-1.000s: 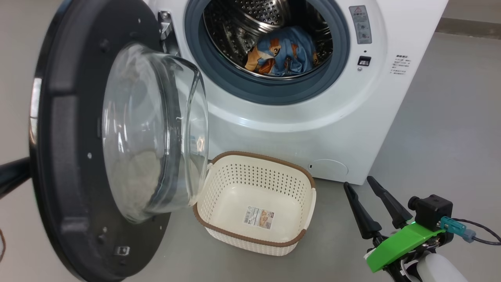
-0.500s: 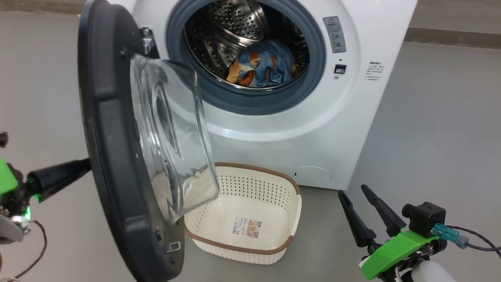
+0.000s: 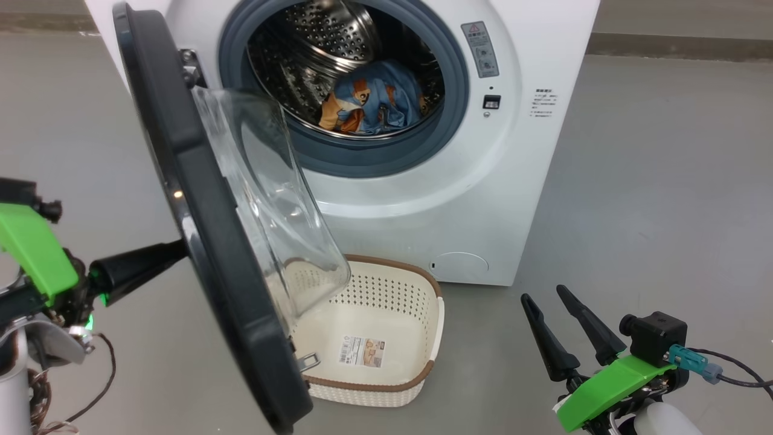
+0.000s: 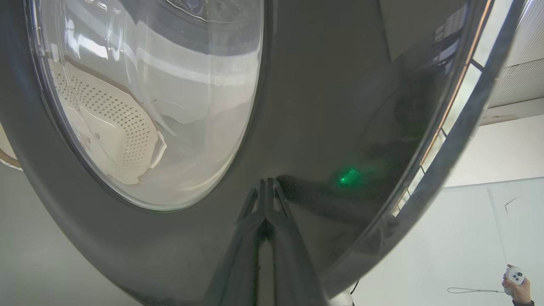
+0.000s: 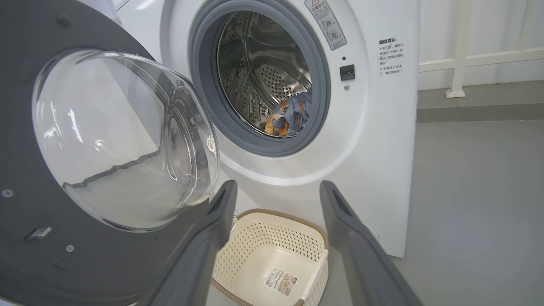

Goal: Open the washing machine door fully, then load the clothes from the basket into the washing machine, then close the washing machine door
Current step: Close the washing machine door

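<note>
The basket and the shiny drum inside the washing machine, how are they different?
The basket is cream plastic with a brown rim; the drum is shiny steel. The basket is boxy and opens upward; the drum is round and opens to the front. The basket holds just a label; the drum holds the blue bear clothes. Both are full of little holes.

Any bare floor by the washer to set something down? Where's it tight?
Free: grey floor right of the washing machine, and the strip between the basket and the right tool. The basket is empty. Tight: the door hangs over the basket's left side, with the left tool at its outer face.
</note>
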